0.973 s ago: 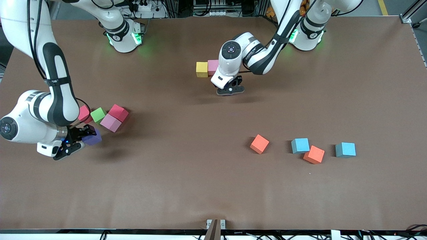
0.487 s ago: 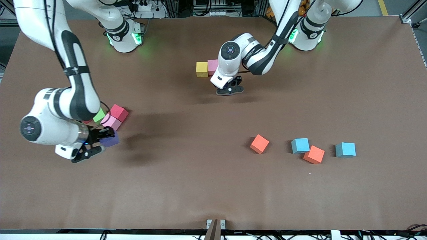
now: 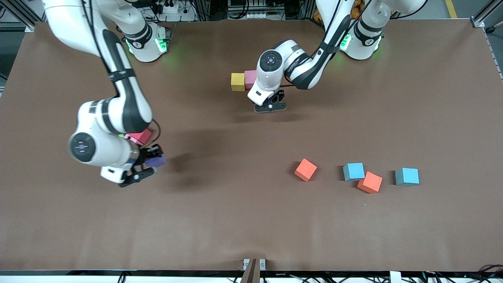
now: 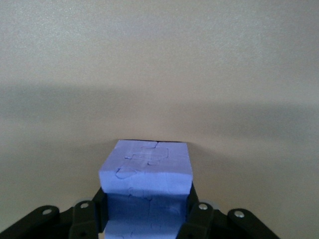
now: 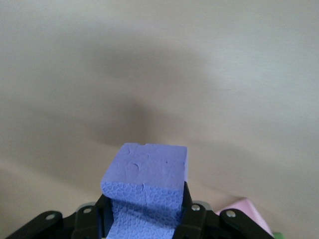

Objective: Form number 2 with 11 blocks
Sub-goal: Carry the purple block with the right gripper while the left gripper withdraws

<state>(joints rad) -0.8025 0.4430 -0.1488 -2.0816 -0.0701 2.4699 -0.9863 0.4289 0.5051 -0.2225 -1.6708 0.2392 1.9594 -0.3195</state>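
The right arm (image 3: 118,114) hides most of the green block (image 3: 139,136). The left arm (image 3: 271,74) covers part of the pink block (image 3: 250,78). Both wrist views cut off their purple blocks (image 4: 145,184) (image 5: 145,191).

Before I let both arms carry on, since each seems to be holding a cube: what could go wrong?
The right gripper carries its purple cube by the lower part, so it might tilt. The left gripper, shut on another purple cube, sits tight beside the pink cube and yellow cube; it may nudge them.
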